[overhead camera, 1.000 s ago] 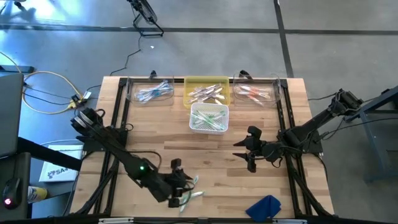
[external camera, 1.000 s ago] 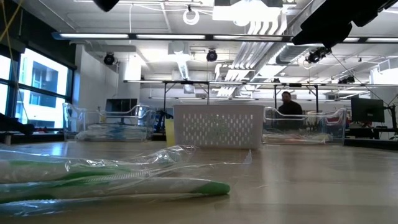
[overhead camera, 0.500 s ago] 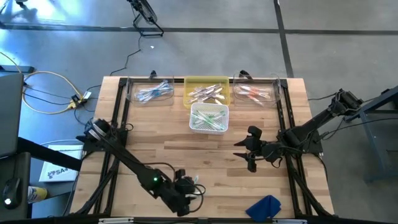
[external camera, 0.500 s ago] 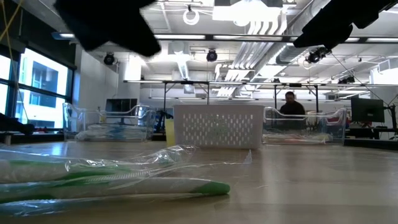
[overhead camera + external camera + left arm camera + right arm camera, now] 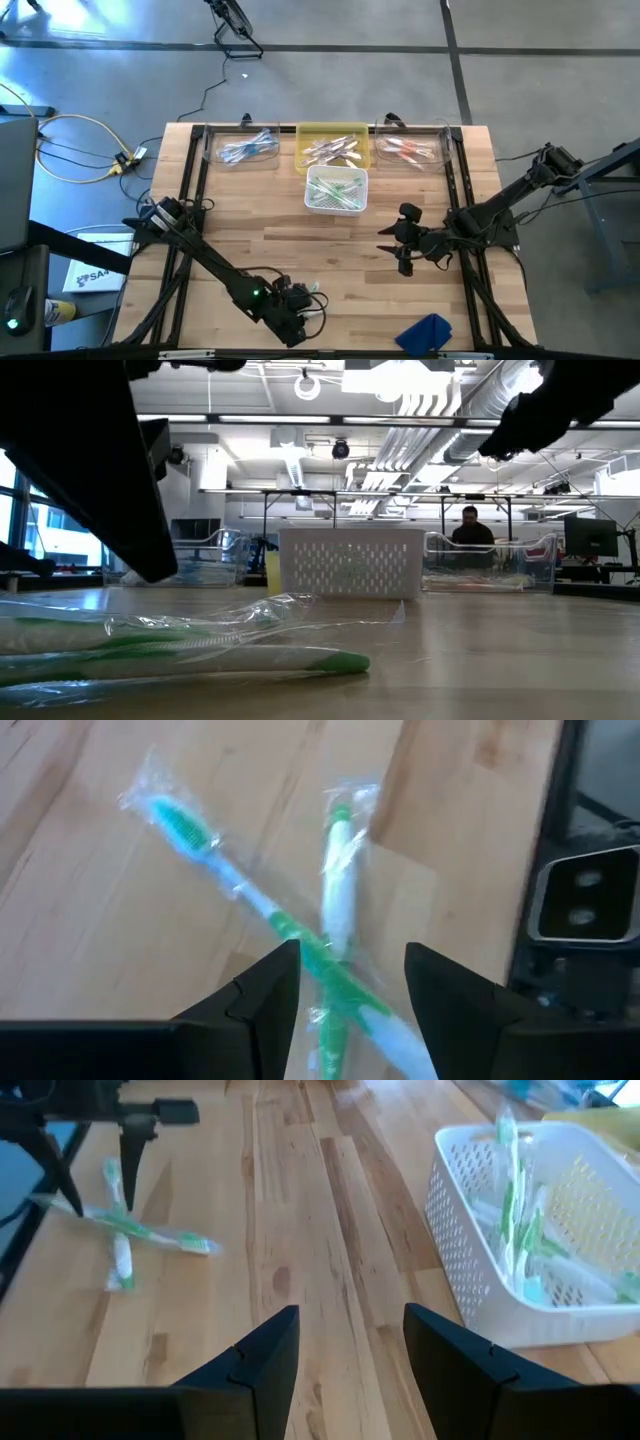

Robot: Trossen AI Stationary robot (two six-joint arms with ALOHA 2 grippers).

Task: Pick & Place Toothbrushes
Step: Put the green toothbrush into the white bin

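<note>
Near the table's front edge, the left gripper (image 5: 350, 982) hangs with fingers wide over two crossed, wrapped toothbrushes (image 5: 335, 905). It is reaching to pick; next it should lower and close on one. The right gripper (image 5: 403, 252) waits wide at mid-table.

the counter (image 5: 330, 240) is pale striped wood. at 6 o'clock lie two crossed toothbrushes (image 5: 300, 930), green, white and light blue, in clear wrap. at 12 o'clock a white perforated basket (image 5: 337, 190) sits before a yellow tray (image 5: 333, 131). a blue cloth (image 5: 428, 332) lies at 5 o'clock. both pincers are black.
</note>
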